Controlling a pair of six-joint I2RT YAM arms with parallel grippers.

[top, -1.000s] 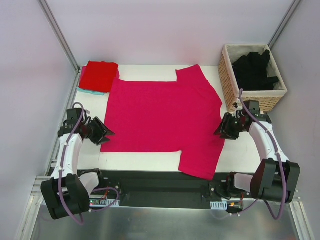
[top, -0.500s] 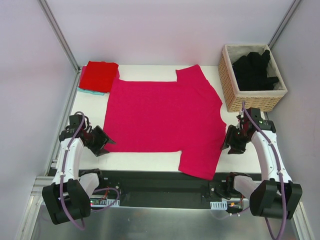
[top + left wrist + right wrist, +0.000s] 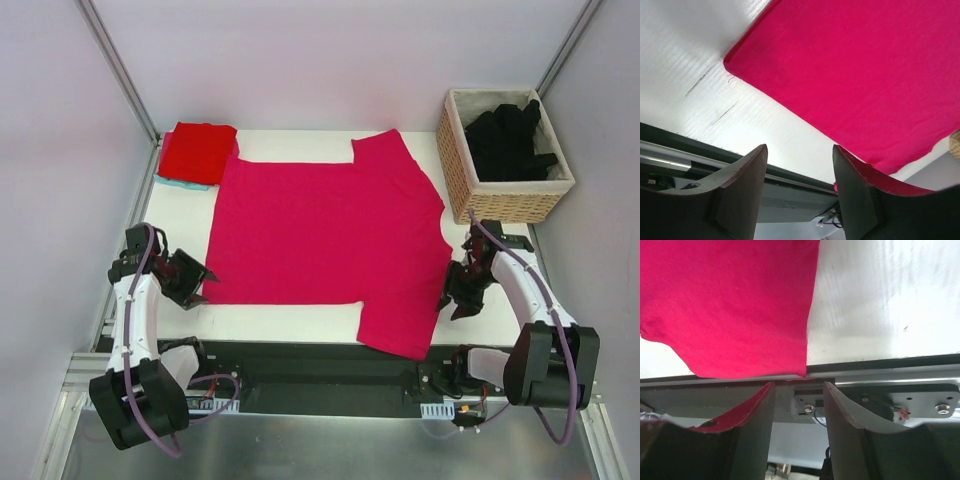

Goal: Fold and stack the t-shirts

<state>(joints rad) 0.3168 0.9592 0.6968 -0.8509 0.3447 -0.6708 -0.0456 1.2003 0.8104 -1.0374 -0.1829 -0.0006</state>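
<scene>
Magenta t-shirt [image 3: 330,230] lies spread between released left pincer [image 3: 200,282] and released right pincer [image 3: 451,295], wicker basket [image 3: 500,205] beyond.

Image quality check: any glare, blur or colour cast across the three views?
Top external: even light, sharp, but the black shirts in the basket merge into one dark mass. Left wrist: claw fingers dark, one edge tinted red off the pink shirt. Right wrist: table nearly blown out.

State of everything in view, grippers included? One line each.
magenta-pink t-shirt: spread flat, unfolded, near sleeve over the table edge
red t-shirt: folded, far-left corner
black t-shirts: heaped in wicker basket
left gripper: open, empty
right gripper: open, empty
</scene>
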